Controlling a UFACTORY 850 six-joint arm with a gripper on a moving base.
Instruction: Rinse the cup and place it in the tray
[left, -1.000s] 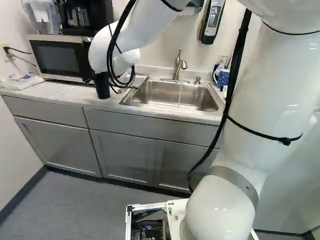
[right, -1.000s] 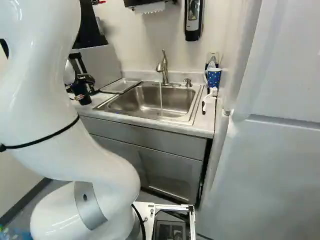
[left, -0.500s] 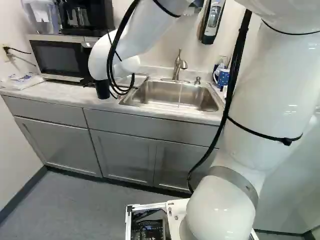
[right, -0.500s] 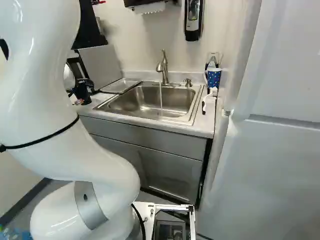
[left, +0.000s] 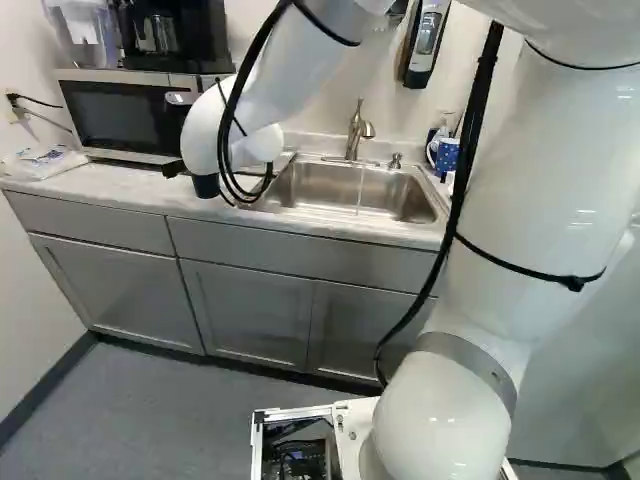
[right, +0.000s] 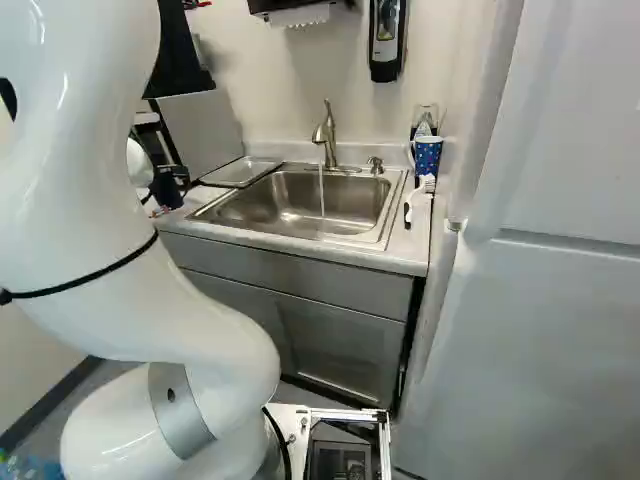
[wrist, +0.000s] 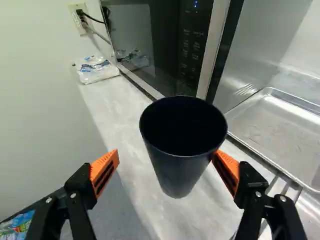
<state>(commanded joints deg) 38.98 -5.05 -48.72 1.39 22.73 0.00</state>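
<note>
- Gripper stood open: one pad at the cup, other well apart.
- Cup sat on counter by microwave; probably light, stiff, slick once wet. Mid-wall grip looked best.
- Tray lay beside sink, farther right.

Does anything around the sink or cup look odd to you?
The faucet runs wastefully into the sink with nothing in its stream; the black cup is at the counter, between the fingers of the open gripper.
</note>
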